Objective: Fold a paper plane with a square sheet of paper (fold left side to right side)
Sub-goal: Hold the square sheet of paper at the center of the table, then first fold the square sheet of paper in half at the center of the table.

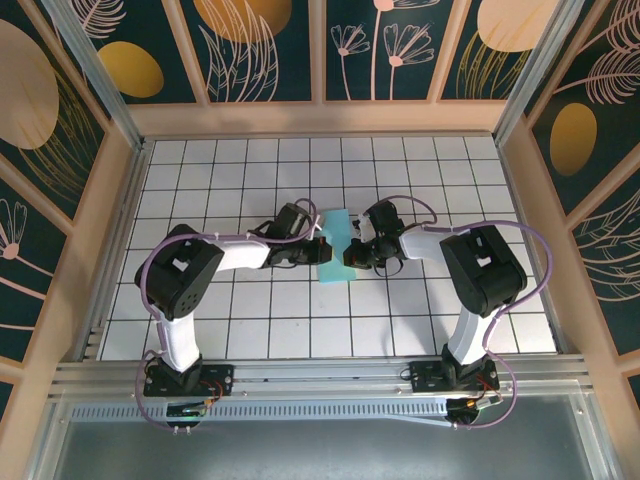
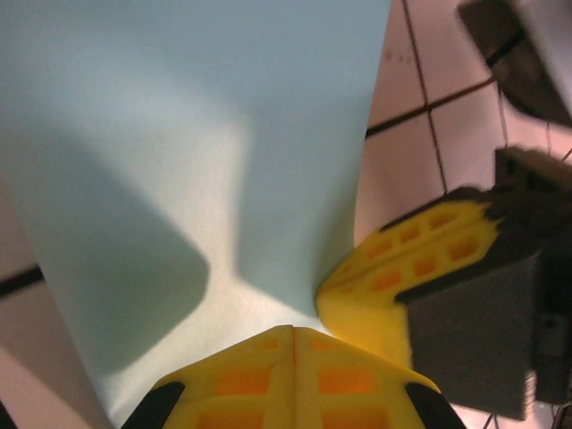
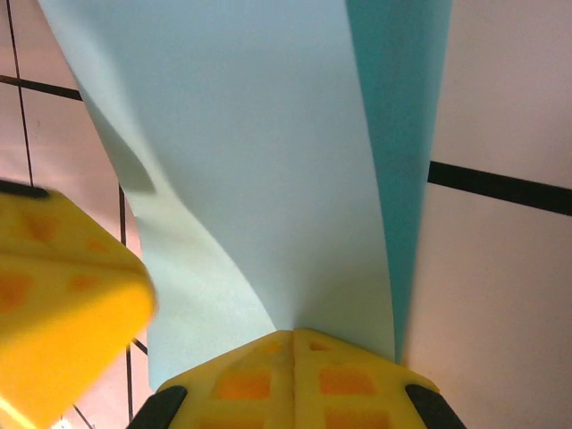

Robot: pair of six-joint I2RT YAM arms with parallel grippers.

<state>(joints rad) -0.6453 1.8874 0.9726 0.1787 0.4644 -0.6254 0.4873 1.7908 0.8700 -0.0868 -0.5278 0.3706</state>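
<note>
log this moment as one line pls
paper: blue, bowed, middle of table | left gripper: shut on paper | right gripper: shut on paper | fold: unfinished

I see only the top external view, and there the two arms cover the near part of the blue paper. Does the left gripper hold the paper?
Observer: Yes. In the left wrist view the left gripper is shut, and the square sheet of paper runs into its closed fingertips.
Operator: And the right one?
Observer: In the right wrist view the right gripper is shut on the paper too.
Operator: Does the paper lie flat?
Observer: No. In the right wrist view it bends in a soft wave, with a darker band along its right side.
</note>
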